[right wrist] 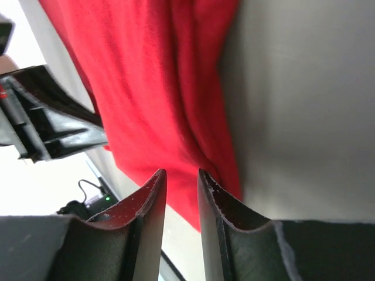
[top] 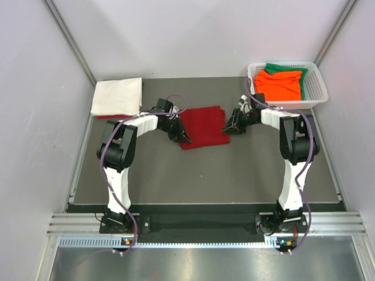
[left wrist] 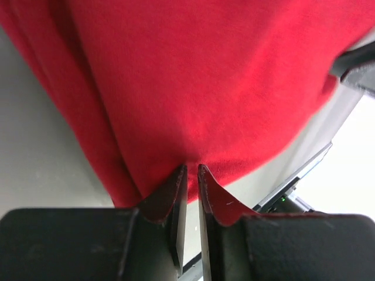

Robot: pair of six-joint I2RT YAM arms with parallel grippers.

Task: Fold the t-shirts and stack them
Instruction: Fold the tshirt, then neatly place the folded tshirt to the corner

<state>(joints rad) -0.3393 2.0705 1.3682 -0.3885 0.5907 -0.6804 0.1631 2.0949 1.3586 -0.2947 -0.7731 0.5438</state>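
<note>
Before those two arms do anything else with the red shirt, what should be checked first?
1. Left gripper has hold of the dark red t-shirt: cannot tell; fingers almost closed, cloth meets their tips.
2. Right gripper has hold of the opposite edge: cannot tell; red cloth shows through its gap.
3. Red shirt lies folded and flat: ok, seen from above.
4. White t-shirt lies folded at the far left: ok.
5. Basket with the orange t-shirt and green t-shirt sits apart from the red shirt: ok.

Dark table [top: 234,170], red t-shirt [top: 204,126], shirt stack [top: 117,96], basket [top: 317,85]
</note>
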